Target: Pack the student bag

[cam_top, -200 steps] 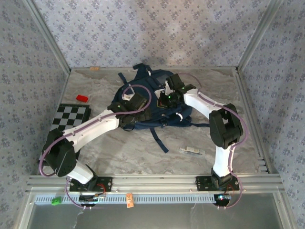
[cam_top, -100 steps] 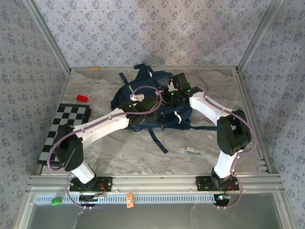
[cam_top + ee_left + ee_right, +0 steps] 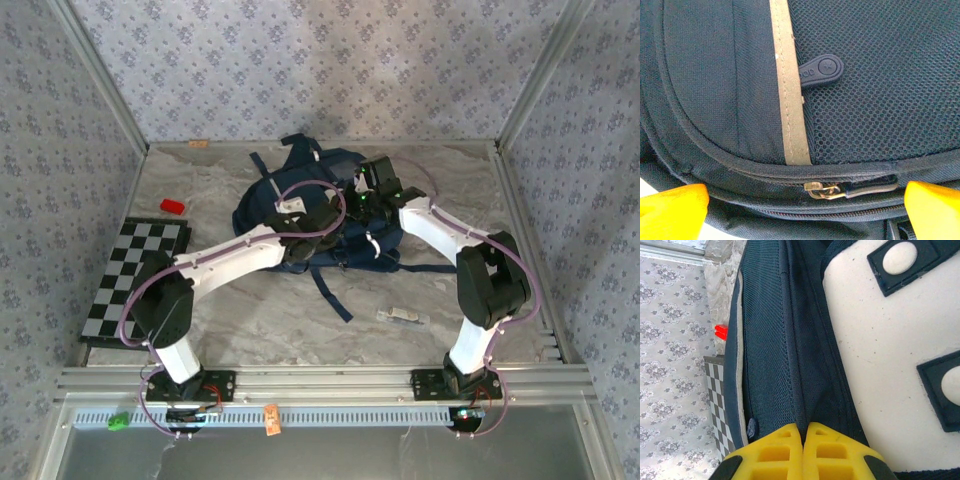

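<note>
The student bag (image 3: pixel 330 165), a navy backpack, lies in the middle of the table. My left gripper (image 3: pixel 335 225) hovers over its front, open. Its yellow fingertips (image 3: pixel 670 207) stand wide apart on either side of a brass zipper pull (image 3: pixel 827 191), touching nothing. A pale stripe (image 3: pixel 790 100) and a dark rubber tag (image 3: pixel 821 70) sit above the zipper. My right gripper (image 3: pixel 360 205) is at the bag's right side. In the right wrist view the right gripper (image 3: pixel 803 432) is shut on a ridge of the bag's navy fabric (image 3: pixel 795 365), beside a white patch (image 3: pixel 890 365).
A red block (image 3: pixel 173 206) and a checkered board (image 3: pixel 135 275) lie at the left of the table. A small pale object (image 3: pixel 402 316) rests near the front right. A dark strap (image 3: pixel 335 295) trails from the bag toward the front. Metal frame rails bound the table.
My left arm has stretched further right across the bag, bringing its open gripper over the zipper. The right arm shifted slightly right early on, still shut on the fabric.
</note>
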